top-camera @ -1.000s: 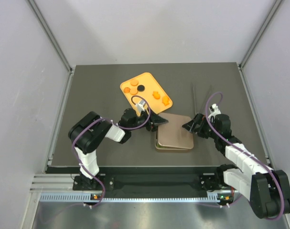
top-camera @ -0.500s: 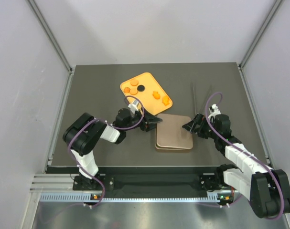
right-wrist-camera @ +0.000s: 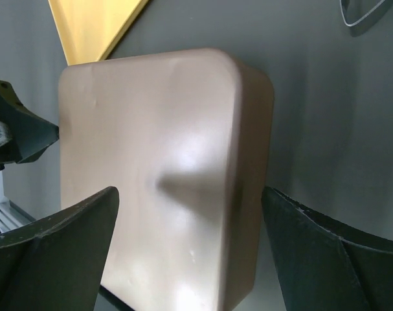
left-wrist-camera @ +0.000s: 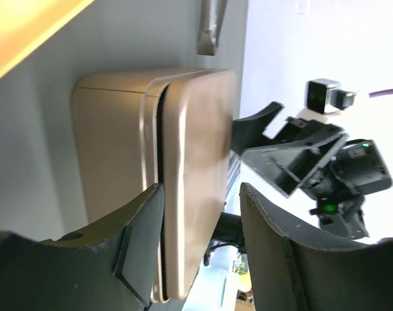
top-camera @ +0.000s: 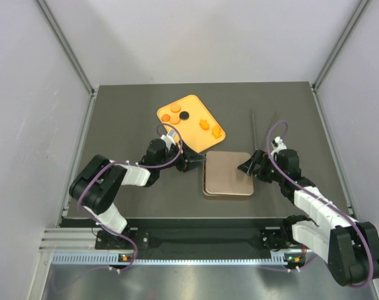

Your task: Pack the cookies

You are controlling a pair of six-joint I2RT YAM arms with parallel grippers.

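Cookies lie on an orange tray (top-camera: pixel 192 134): orange discs (top-camera: pixel 175 110), a black disc (top-camera: pixel 184 115) and irregular orange ones (top-camera: pixel 203 124). A tan square tin (top-camera: pixel 228 174) with its lid on sits in front of the tray. My left gripper (top-camera: pixel 194 164) is open at the tin's left edge. In the left wrist view the left gripper (left-wrist-camera: pixel 199 249) has the lid's rim (left-wrist-camera: pixel 183 162) between its jaws. My right gripper (top-camera: pixel 246 165) is open at the tin's right edge. In the right wrist view the right gripper (right-wrist-camera: pixel 190 259) straddles the lid (right-wrist-camera: pixel 151 149) widely.
A pair of thin metal tongs lies on the dark table behind the right gripper. The tray's corner shows in the left wrist view (left-wrist-camera: pixel 28 32) and the right wrist view (right-wrist-camera: pixel 96 26). Grey walls close in the table's sides and back.
My left gripper has moved left from over the tin's far left corner to its left edge. The right arm has stayed put.
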